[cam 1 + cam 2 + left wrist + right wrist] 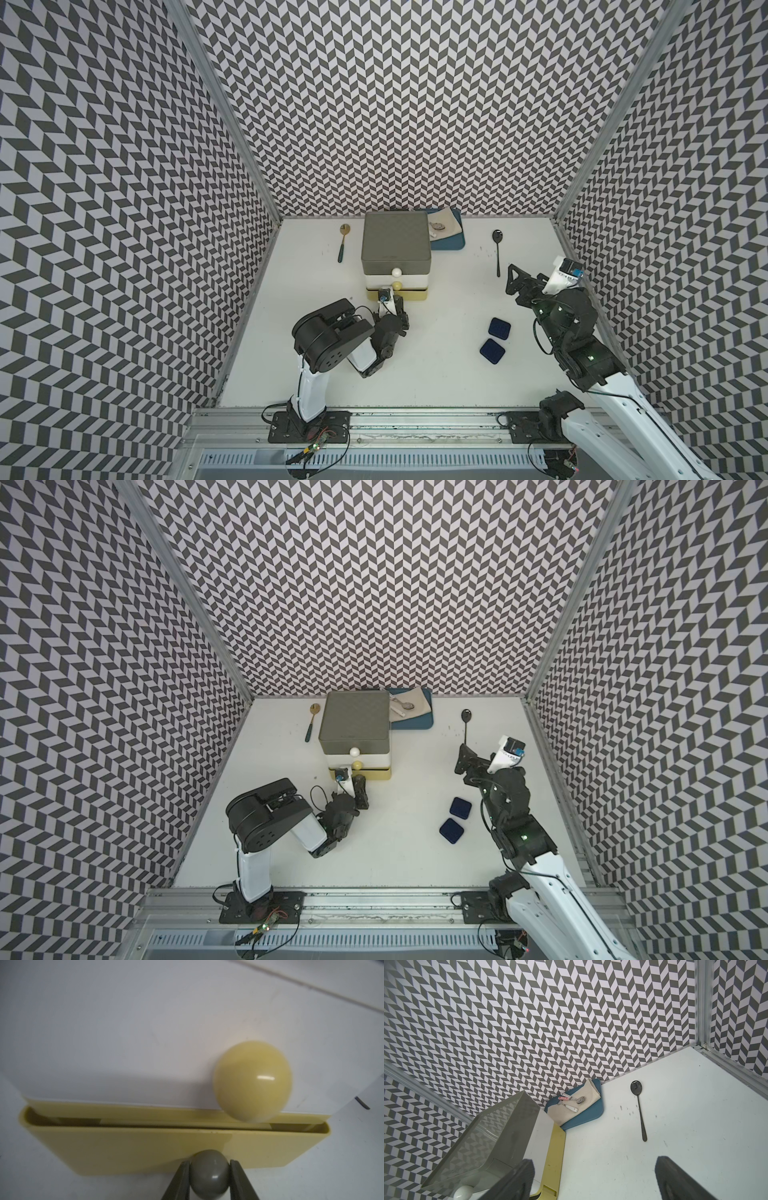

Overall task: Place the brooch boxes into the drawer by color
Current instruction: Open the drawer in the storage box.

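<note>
The drawer (395,245) (356,721) stands at the back middle, with a grey tier on top, a white one below and a pale yellow one at the bottom. My left gripper (395,302) (209,1164) is shut on the grey ball knob (209,1175) of the yellow bottom tier (145,1147). A narrow gap shows behind that tier's front. Two dark blue brooch boxes (499,328) (492,351) lie one behind the other on the table to the right. My right gripper (514,277) (593,1167) hovers open and empty beyond them, right of the drawer.
A gold spoon with a green handle (343,241) lies left of the drawer. A black spoon (497,251) (638,1109) lies to its right. A blue tray (451,245) right of the drawer, by its back part, holds a cloth and small spoons. Patterned walls close three sides.
</note>
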